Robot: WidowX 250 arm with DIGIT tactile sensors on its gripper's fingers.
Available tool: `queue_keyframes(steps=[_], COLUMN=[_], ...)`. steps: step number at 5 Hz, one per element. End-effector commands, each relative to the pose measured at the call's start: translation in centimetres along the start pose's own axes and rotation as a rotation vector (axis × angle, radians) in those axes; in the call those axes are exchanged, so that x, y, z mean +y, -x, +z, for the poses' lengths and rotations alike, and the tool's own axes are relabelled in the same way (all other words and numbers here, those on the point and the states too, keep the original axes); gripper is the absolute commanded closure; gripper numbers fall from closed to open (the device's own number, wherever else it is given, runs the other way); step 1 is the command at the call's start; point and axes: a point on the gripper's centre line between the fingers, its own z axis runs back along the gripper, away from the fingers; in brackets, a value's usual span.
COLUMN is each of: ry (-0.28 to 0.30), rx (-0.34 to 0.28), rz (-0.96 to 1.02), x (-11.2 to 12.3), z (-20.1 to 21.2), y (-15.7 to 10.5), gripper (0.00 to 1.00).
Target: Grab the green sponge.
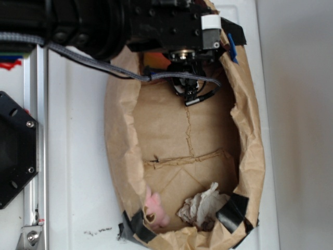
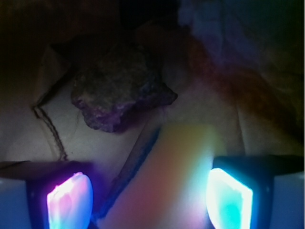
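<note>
A white bench (image 1: 78, 156) carries an open brown paper bag (image 1: 250, 156), with the robot arm (image 1: 93, 21) reaching into its far end. In the wrist view the claw (image 2: 150, 198) stands wide, its 2 glowing fingertips (image 2: 69, 200) flanking the green sponge (image 2: 171, 176), a brown lump (image 2: 121, 90) just beyond. This looks like the final approach; next it likely needs only to lower slightly and close.

In the exterior view the arm (image 1: 104, 23) hides the paper bag's (image 1: 250, 156) top end. In the wrist view the green sponge (image 2: 167, 181) is a blurred glow cut by the bottom edge; both glowing fingertips (image 2: 69, 200) are cropped.
</note>
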Motion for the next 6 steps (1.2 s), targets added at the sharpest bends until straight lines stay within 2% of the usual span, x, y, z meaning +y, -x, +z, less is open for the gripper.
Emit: queue_keyframes(steps=[1, 2, 3, 6], ry=[-0.052, -0.071, -0.056, -0.059], rx=[0.002, 0.013, -0.012, -0.024], rz=[0.034, 0.036, 0.037, 0.039], x=[0.1, -0.2, -0.3, -0.3], z=[-0.1, -0.7, -0.3, 0.1], y=[-0.5, -0.2, 0.5, 0.6], gripper=[0.00, 0.00, 1.00, 1.00])
